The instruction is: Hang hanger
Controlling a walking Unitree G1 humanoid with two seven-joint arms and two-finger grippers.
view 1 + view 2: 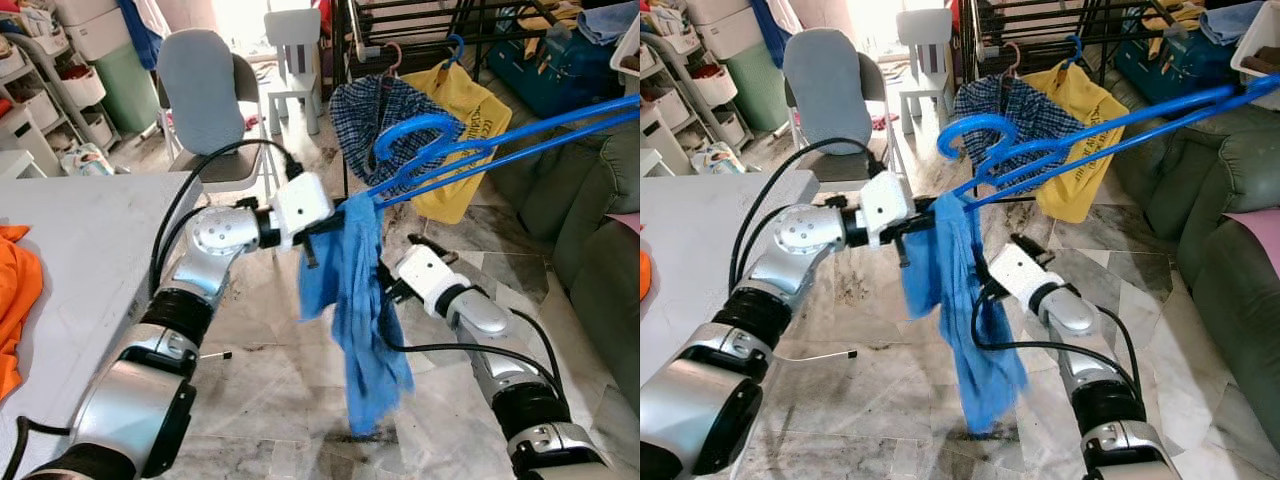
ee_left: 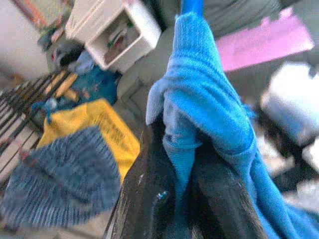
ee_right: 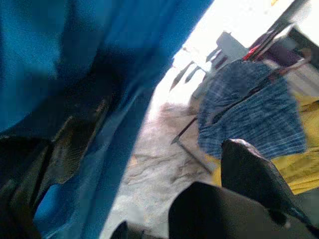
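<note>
The left pincer [image 1: 335, 222] is clenched on a draped blue cloth garment [image 1: 355, 300] and the end of a blue plastic hanger [image 1: 450, 145], held in mid-air. The right pincer [image 1: 980, 270] sits open, against the cloth.
</note>
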